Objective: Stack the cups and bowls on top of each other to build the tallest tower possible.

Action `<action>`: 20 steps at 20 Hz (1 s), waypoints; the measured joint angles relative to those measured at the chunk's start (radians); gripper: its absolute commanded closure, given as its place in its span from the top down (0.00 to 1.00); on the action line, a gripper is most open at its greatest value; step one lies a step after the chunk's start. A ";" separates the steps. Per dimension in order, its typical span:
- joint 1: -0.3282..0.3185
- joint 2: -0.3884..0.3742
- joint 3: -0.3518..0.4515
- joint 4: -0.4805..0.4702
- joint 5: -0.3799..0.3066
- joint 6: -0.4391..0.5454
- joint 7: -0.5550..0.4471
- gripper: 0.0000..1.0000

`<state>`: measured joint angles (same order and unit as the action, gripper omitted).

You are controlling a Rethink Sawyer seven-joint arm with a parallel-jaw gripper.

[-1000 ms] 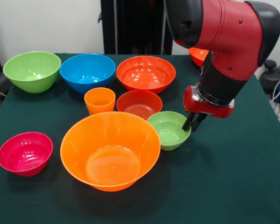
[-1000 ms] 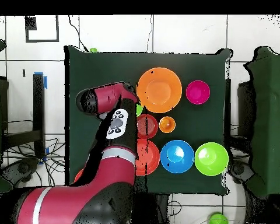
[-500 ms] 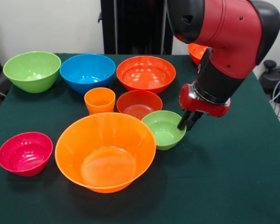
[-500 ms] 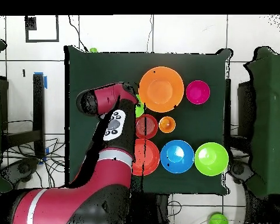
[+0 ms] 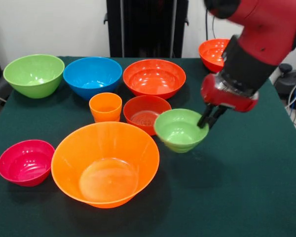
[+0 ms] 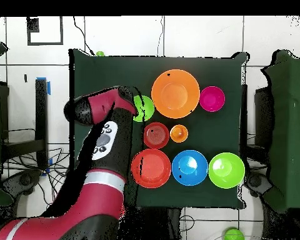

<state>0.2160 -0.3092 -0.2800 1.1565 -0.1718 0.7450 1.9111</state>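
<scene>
The small green bowl (image 5: 180, 130) has risen off the table, pinched by its rim in the gripper (image 5: 209, 117), beside the big orange bowl (image 5: 104, 164); stacking looks underway.

a robotics lab: green-clothed table (image 5: 246, 197), tiled floor (image 6: 202, 36), trailing cables (image 6: 21, 178), pedestal-mounted arm (image 6: 96, 187)

The glossy red-and-black robot arm (image 5: 254, 44) had rounded red shells, black joint sections and a white button panel (image 6: 104, 136).
</scene>
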 measured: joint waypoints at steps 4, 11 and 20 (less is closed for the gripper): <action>0.029 -0.043 -0.007 0.003 0.038 0.011 0.003 0.00; 0.071 -0.144 -0.008 0.005 0.170 0.067 0.021 0.00; 0.022 -0.207 -0.006 -0.127 0.216 0.339 0.023 0.00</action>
<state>0.2384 -0.5160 -0.2864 1.0300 0.0440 1.0845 1.9343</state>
